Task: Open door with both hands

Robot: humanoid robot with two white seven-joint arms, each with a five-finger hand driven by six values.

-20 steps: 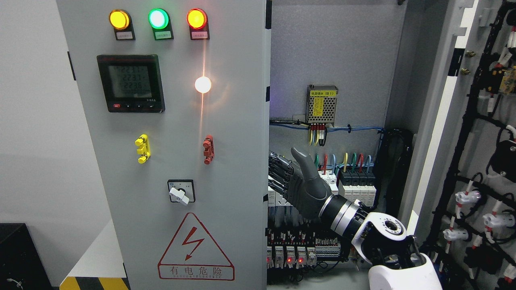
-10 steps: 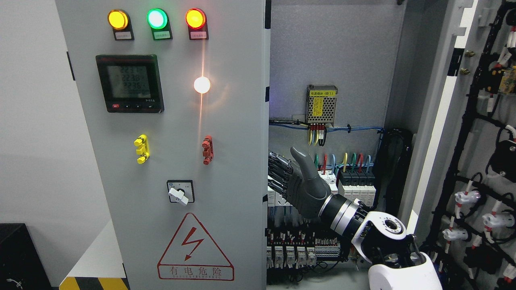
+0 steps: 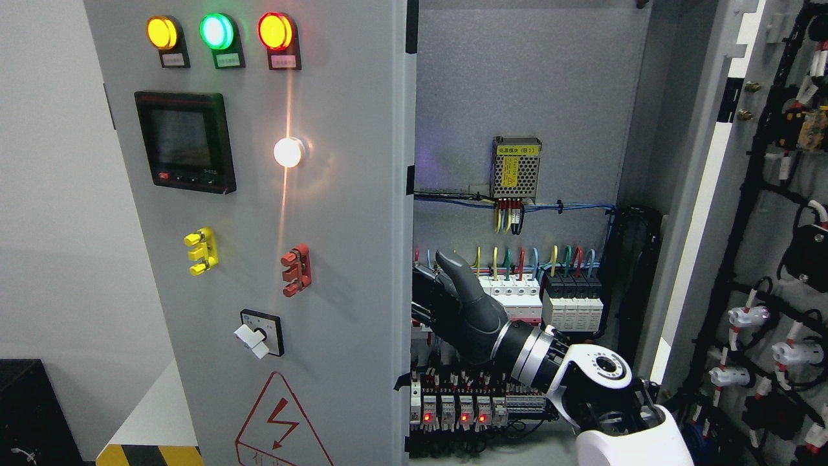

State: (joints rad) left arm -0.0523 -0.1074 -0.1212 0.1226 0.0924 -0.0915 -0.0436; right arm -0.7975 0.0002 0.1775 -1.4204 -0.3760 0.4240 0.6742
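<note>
Grey cabinet door [image 3: 349, 213] at 9 o'clock, swung partly open, its free edge running top to bottom just left of centre. Right hand [image 3: 462, 310] near centre, leaning toward 5 o'clock where its white arm enters; thumb raised toward 12, dark fingers [image 3: 424, 291] reaching to 9 o'clock behind the door's edge, tips hidden there, so cannot tell whether hooked on the door or merely laid against it. On the door face: yellow, green and red indicator lamps [image 3: 217, 31] at 11 o'clock, black meter display [image 3: 184, 142] beneath, lit white lamp [image 3: 288, 152] beside it, yellow handle [image 3: 202, 251] and red handle [image 3: 296, 270] lower, rotary switch [image 3: 259, 333] below those, red warning triangle [image 3: 275, 421] at 7 o'clock. Inside the cabinet: perforated power supply [image 3: 515, 167] at 1 o'clock of the hand, row of circuit breakers [image 3: 550, 301] at 3 o'clock of it, terminal blocks with red lights [image 3: 456, 411] at 6 o'clock. Second door [image 3: 705, 194], already wide open, at 3 o'clock, with black wiring harness [image 3: 757, 194] on its inner side.
</note>
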